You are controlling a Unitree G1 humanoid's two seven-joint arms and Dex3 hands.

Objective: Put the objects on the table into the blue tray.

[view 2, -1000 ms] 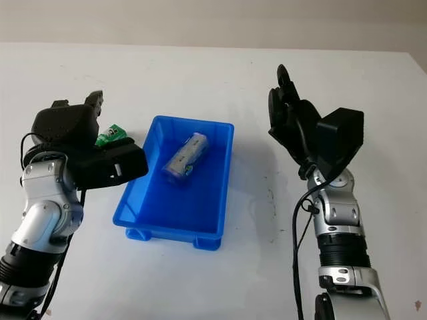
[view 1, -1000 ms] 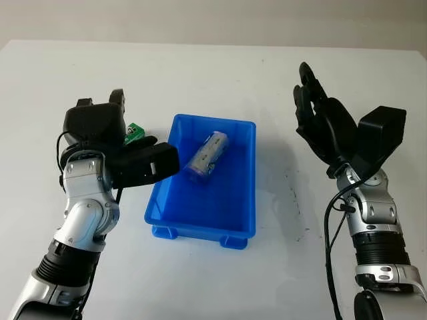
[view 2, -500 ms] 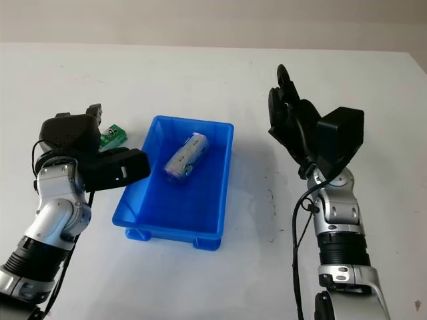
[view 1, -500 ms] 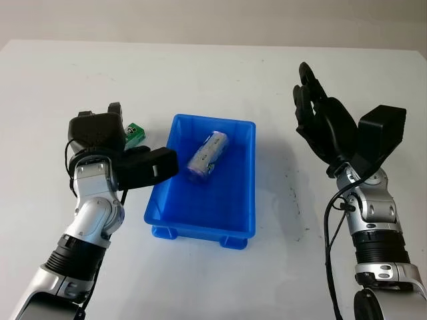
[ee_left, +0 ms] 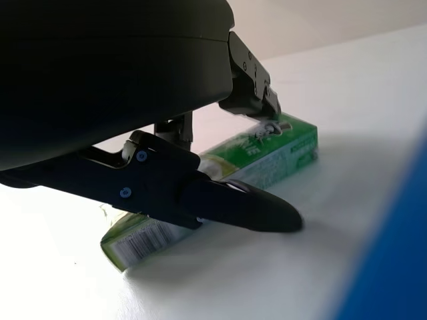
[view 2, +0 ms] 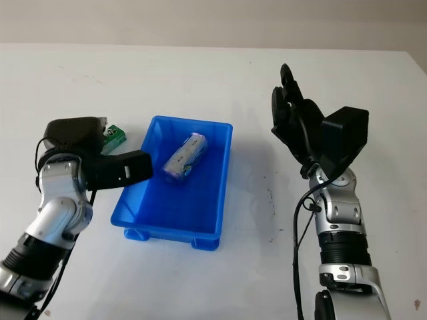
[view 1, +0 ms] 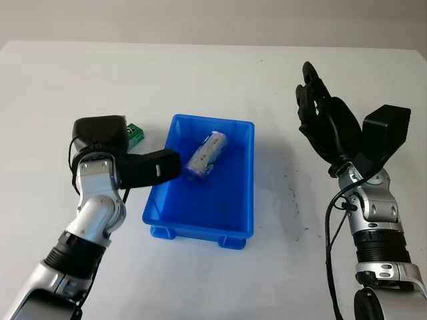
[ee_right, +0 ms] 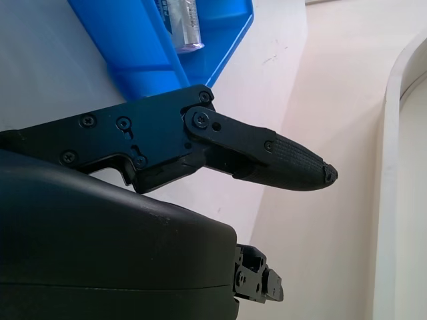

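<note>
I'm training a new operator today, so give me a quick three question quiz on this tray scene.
1. True or false: the can lies inside the blue tray.
2. Which hand is at the green box? A left hand B right hand
3. Fill in: the green box lies on the ____.

Key: 1 true. 2 A. 3 table.

A white table (view 1: 220,73) runs back to a plain beige wall (view 1: 213,20).
</note>
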